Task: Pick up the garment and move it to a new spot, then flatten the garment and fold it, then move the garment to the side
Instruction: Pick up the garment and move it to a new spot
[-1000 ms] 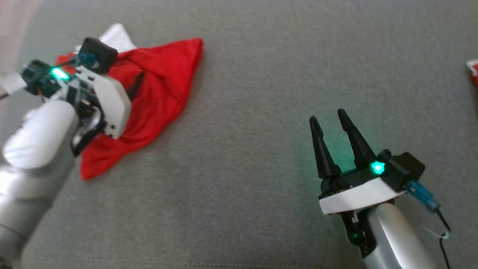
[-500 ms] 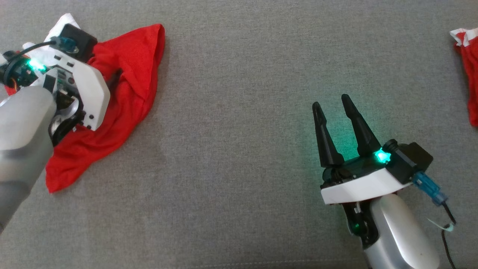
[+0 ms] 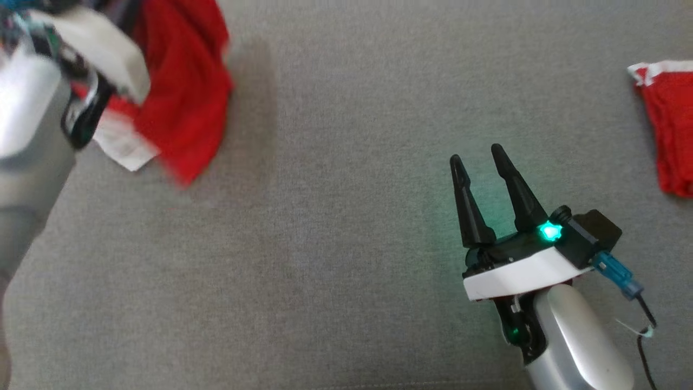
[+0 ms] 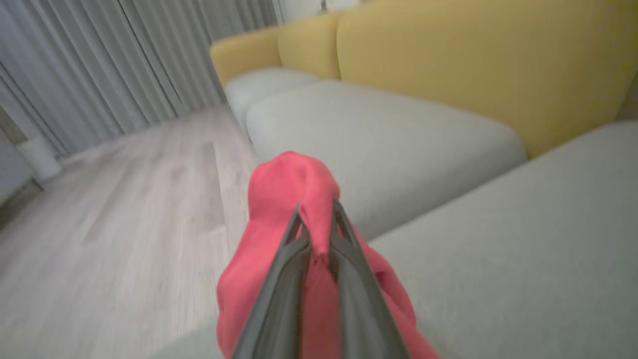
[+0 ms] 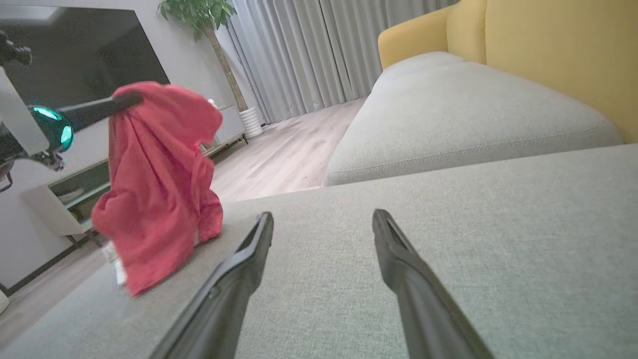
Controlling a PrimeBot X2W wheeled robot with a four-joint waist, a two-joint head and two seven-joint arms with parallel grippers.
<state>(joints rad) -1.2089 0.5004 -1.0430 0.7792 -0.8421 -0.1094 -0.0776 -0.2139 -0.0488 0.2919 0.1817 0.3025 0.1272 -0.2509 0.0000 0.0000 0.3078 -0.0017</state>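
Note:
The garment (image 3: 184,97) is red cloth with a white label (image 3: 124,149), hanging bunched at the upper left of the head view. My left gripper (image 4: 317,209) is shut on a fold of the garment (image 4: 289,189), its two fingers pinching the cloth near their tips. In the right wrist view the garment (image 5: 154,184) dangles from the left gripper (image 5: 132,99), its lower end near or touching the cushion's left edge. My right gripper (image 3: 475,153) stands open and empty over the grey cushion, well to the right of the garment, as its own view (image 5: 323,215) confirms.
The work surface is a grey sofa cushion (image 3: 346,227). Another red and white cloth (image 3: 668,124) lies at its right edge. A yellow sofa back (image 5: 548,60) rises behind. Wooden floor (image 5: 279,154), curtains, a plant and a TV unit lie beyond the cushion's left edge.
My left gripper has closed on the garment and raised it off the cushion, so it now hangs bunched. The head camera has shifted. The right gripper has stayed open in place.

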